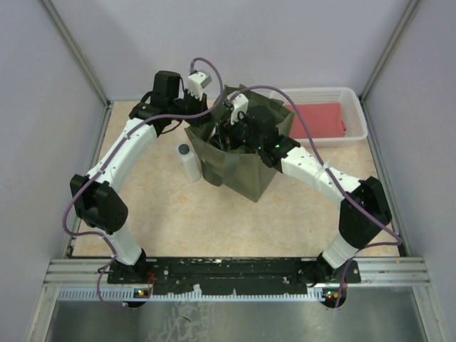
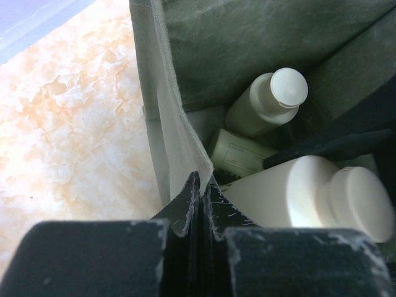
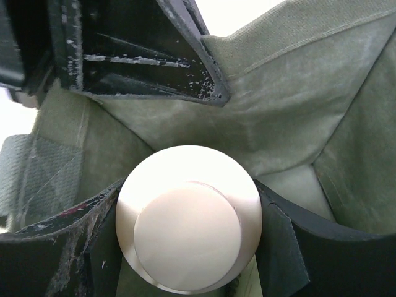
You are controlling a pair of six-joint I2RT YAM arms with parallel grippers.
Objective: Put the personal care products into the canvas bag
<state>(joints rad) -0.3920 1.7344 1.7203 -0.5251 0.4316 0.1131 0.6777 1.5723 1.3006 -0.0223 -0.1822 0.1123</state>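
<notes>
The olive canvas bag stands open mid-table. My left gripper is shut on its left rim and holds the edge pinched between the jaws. My right gripper reaches down inside the bag, shut on a cream-capped bottle, which also shows in the left wrist view. Another cream-capped bottle and the pale yellowish box lie on the bag's bottom. The white bottle with the grey cap stands on the table just left of the bag.
A white plastic basket with a red folded cloth sits at the back right. Grey walls close in the left, back and right sides. My left gripper's fingers show close above the held bottle in the right wrist view.
</notes>
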